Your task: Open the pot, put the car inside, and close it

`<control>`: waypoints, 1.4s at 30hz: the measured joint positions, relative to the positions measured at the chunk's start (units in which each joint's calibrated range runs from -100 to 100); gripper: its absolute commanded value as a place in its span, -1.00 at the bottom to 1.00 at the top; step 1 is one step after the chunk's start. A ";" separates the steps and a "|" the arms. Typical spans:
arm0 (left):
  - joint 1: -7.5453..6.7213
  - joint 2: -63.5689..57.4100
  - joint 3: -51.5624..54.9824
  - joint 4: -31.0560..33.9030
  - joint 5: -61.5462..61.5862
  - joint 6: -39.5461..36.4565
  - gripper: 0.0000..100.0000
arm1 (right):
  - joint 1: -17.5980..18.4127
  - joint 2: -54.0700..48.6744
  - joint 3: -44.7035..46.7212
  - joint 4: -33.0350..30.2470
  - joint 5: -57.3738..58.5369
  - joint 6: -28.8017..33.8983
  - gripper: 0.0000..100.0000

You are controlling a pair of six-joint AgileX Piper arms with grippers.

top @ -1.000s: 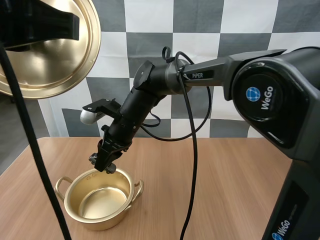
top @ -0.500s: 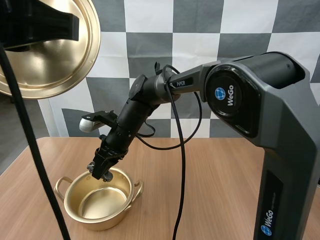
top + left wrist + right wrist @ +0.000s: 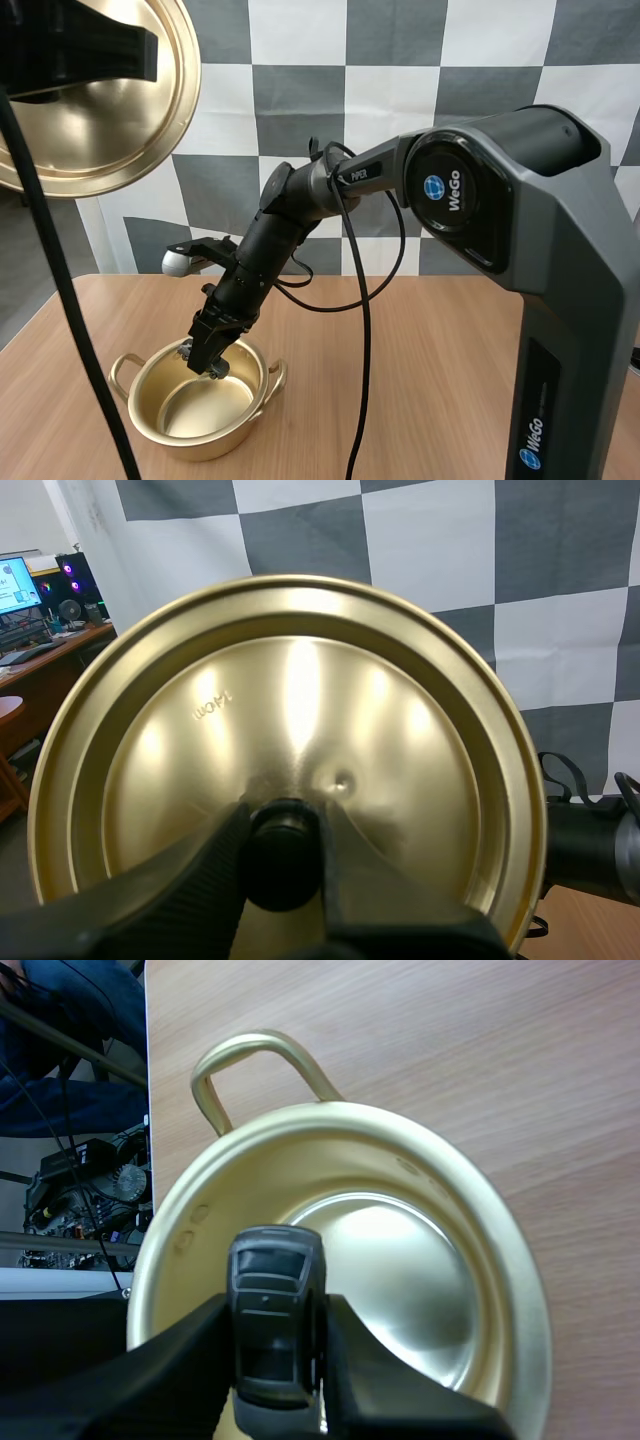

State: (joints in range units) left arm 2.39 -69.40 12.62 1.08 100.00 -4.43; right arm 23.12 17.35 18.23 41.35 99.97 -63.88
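A golden pot (image 3: 205, 440) stands uncovered on the wooden table at the front left. My right gripper (image 3: 204, 362) reaches down just inside the pot's rim, shut on a small dark grey car (image 3: 275, 1325) that hangs over the pot's shiny floor (image 3: 400, 1280). The golden lid (image 3: 95, 110) is held high at the upper left. My left gripper (image 3: 283, 855) is shut on the lid's black knob (image 3: 283, 852), and the lid (image 3: 300, 730) faces that wrist camera.
The wooden table (image 3: 450, 380) stretches bare to the right of the pot. The pot has two loop handles, one (image 3: 250, 1060) by the table's left edge. A person's blue-clad legs (image 3: 70, 1020) and equipment show beyond that edge.
My right gripper has lowered with the car, from above the pot's far rim to just inside the pot. The lid stays held up unmoved.
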 measured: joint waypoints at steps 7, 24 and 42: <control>0.00 0.00 0.00 0.00 0.00 0.00 -1.00 | 0.00 2.30 0.00 1.05 0.00 0.00 -1.00; 0.00 0.00 0.00 0.00 0.00 0.30 -1.00 | 0.00 7.03 0.00 1.20 0.00 -0.20 -1.00; 0.00 0.00 0.00 0.00 0.00 0.30 -1.00 | 0.00 8.75 0.00 1.75 0.00 -0.20 -1.00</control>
State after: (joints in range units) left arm 2.39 -69.40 12.62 1.08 100.00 -4.13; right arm 23.12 26.10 18.23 43.11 99.97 -64.09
